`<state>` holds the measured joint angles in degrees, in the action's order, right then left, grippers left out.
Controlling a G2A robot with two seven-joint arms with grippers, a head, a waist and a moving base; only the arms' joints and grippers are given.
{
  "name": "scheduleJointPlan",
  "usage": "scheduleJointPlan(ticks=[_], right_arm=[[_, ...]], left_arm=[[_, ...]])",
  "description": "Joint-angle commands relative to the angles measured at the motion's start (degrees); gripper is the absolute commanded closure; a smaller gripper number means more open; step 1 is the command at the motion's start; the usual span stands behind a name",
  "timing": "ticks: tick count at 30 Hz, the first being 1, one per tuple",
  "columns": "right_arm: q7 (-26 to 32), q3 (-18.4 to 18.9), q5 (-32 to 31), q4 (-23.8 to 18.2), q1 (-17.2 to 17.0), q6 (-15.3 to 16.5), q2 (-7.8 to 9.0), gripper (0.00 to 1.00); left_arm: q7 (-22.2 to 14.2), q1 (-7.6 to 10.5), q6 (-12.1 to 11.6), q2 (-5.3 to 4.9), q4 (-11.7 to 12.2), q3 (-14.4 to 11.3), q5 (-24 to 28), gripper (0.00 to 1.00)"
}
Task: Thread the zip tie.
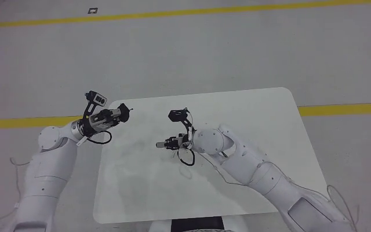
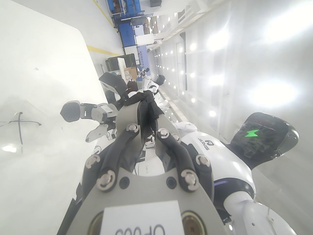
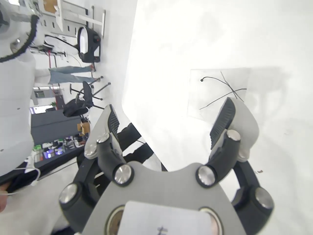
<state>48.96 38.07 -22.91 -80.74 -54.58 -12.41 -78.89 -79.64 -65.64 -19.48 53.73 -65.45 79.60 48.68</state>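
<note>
Threading looks not yet begun: the zip ties [image 3: 233, 91] lie crossed and loose on the surface [image 3: 207, 25], just below the right hand [image 3: 171, 107], which is spread wide and empty. The left hand [image 2: 146, 102] is clenched at the surface's left edge; whether it pinches anything, I cannot tell. Picking a tie up and feeding its tail through its head are still to do.

Crossed zip ties [image 3: 232, 91] flat on table [image 1: 249, 174], left half; right gripper [image 1: 160, 144] near table centre, just above zip ties; left gripper [image 1: 124, 112] over table's far-left corner, well apart from right gripper
</note>
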Motion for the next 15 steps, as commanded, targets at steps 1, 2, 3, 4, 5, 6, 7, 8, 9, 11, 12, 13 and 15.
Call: scheduleJointPlan(ticks=[1,2,3,4,5,6,7,8,9,11,12,13,15], right_arm=[[0.83,-1.95,-0.54,2.43,2.30,1.11,-0.84,0.00],[1.84,-3.53,-2.16,3.89,3.93,2.08,-1.37,0.00],[2.63,-5.00,-4.53,4.86,5.20,2.70,-1.73,0.00],[2.31,-6.09,-7.08,5.50,6.26,2.49,-2.05,0.00],[2.31,-6.09,-7.08,5.50,6.26,2.49,-2.05,0.00],[2.31,-6.09,-7.08,5.50,6.26,2.49,-2.05,0.00],[2.31,-6.09,-7.08,5.50,6.26,2.49,-2.05,0.00],[2.31,-6.09,-7.08,5.50,6.26,2.49,-2.05,0.00],[2.31,-6.09,-7.08,5.50,6.26,2.49,-2.05,0.00],[2.31,-6.09,-7.08,5.50,6.26,2.49,-2.05,0.00],[2.01,-6.07,-7.10,5.49,6.10,2.59,-2.05,0.00],[1.21,-5.99,-7.33,5.56,5.65,3.00,-2.02,0.00],[2.86,-6.29,-8.88,6.43,6.32,4.53,-2.00,0.00]], left_arm=[[0.00,0.00,0.00,0.00,0.00,0.00,0.00,1.00],[0.00,0.00,0.00,0.00,0.00,0.00,0.00,1.00],[0.00,0.00,0.00,0.00,0.00,0.00,0.00,1.00],[0.00,0.00,0.00,0.00,0.00,0.00,0.00,1.00],[0.00,0.00,0.00,0.00,0.00,0.00,0.00,1.00],[0.00,0.00,0.00,0.00,0.00,0.00,0.00,1.00],[0.00,0.00,0.00,0.00,0.00,0.00,0.00,1.00],[0.00,0.00,0.00,0.00,0.00,0.00,0.00,1.00],[0.00,0.00,0.00,0.00,0.00,0.00,0.00,1.00],[0.00,0.00,0.00,0.00,0.00,0.00,0.00,1.00],[0.00,0.00,0.00,0.00,0.00,0.00,0.00,1.00],[0.00,0.00,0.00,0.00,0.00,0.00,0.00,1.00],[0.00,0.00,0.00,0.00,0.00,0.00,0.00,1.00]])
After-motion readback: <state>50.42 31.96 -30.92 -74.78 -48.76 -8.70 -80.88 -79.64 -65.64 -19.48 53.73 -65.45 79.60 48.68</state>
